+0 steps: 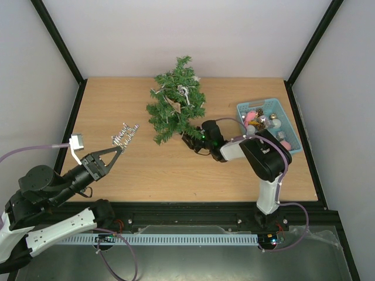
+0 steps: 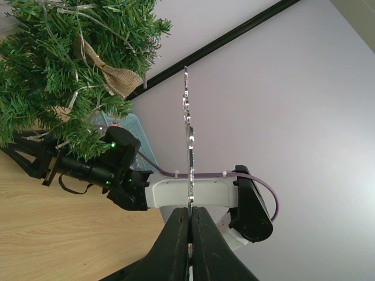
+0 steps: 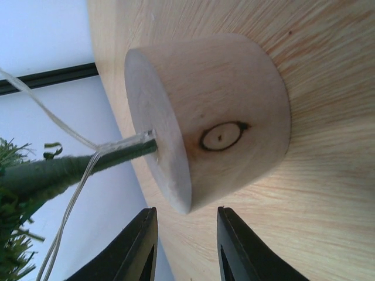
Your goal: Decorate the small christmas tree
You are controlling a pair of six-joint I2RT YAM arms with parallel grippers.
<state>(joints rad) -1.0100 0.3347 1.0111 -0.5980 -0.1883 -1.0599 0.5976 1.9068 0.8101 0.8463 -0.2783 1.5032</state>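
The small christmas tree [image 1: 176, 102] stands at the back middle of the table, with a burlap bow [image 2: 120, 79] and a silver piece among its branches. My left gripper [image 1: 119, 150] is shut on a flat silver glitter ornament [image 1: 125, 134], held above the table left of the tree. The left wrist view shows the ornament [image 2: 188, 129] edge-on, rising from the pinched fingertips [image 2: 190, 212]. My right gripper [image 1: 191, 140] is low at the tree's foot. Its jaws [image 3: 186, 219] stand open just short of the round wooden base [image 3: 222, 117], touching nothing. The green trunk [image 3: 70, 167] enters the base.
A light-blue basket [image 1: 291, 126] holding several ornaments sits at the right edge, behind the right arm. A thin clear wire [image 3: 70, 199] runs down along the trunk. Black frame posts border the table at both sides.
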